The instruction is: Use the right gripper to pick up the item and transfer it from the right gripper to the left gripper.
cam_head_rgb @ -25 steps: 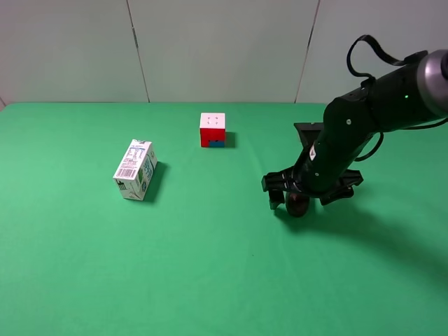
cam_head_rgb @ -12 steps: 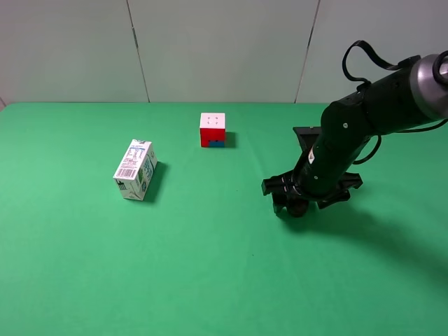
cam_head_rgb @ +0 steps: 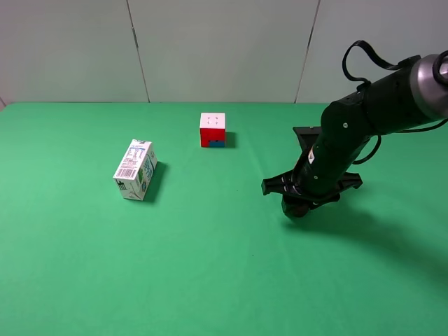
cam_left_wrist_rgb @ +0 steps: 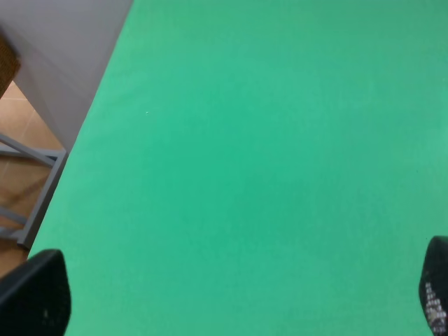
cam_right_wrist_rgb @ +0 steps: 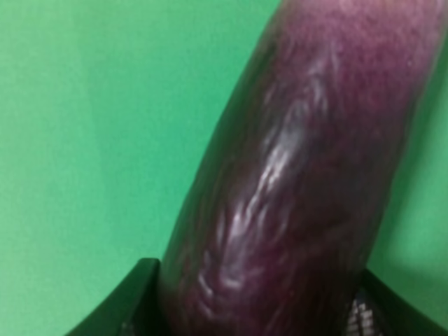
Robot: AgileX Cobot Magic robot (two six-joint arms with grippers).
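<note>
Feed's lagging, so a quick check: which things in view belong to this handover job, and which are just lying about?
In the job:
- eggplant, gripped in the right hand
- left hand, open, holding nothing

Lying about:
- carton, on its side
- cube, near the back edge

1. Barcode on the near end face of the white milk carton [cam_head_rgb: 135,170]; digits too small to read.
2. Blue-green print on the carton's right side face, not legible.
3. Small white sticker on the black arm [cam_head_rgb: 329,150] above the right gripper [cam_head_rgb: 296,208]; its sign too small to read.
4. Tiny dark marks on the white top of the puzzle cube [cam_head_rgb: 213,129]; unreadable.
</note>
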